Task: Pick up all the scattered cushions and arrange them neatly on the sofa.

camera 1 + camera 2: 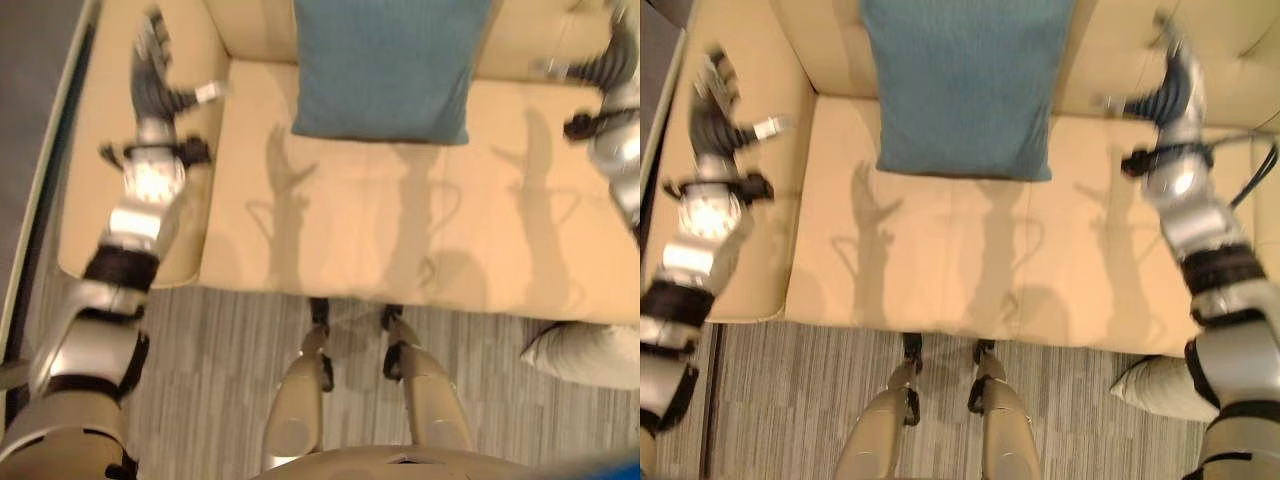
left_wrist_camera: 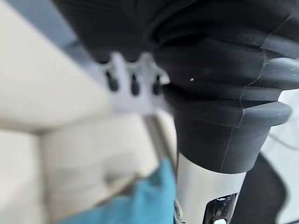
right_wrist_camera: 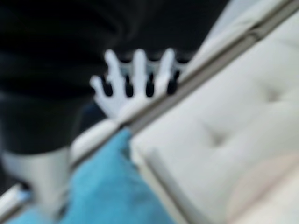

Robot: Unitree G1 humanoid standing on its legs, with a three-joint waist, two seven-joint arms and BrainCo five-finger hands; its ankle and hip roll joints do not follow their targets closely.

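Blue cushion (image 1: 965, 85) upright against sofa (image 1: 940, 250) backrest (white cushion (image 1: 1155, 388) on floor).

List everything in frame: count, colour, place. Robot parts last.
sofa: 1, cream/beige, fills the scene ahead of the robot; seat bare apart from one cushion
blue cushion: 1, teal blue, upright against the sofa backrest, near the middle of the seat
pale cushion: 1, off-white, on the floor at the sofa's front edge, to the right, partly cut off
floor: grey striped, in front of the sofa
left hand: 1, silver fingers, dark cover, raised over the sofa's left armrest, fingers straight, holding nothing
right hand: 1, same build, raised by the backrest on the right, fingers spread, holding nothing
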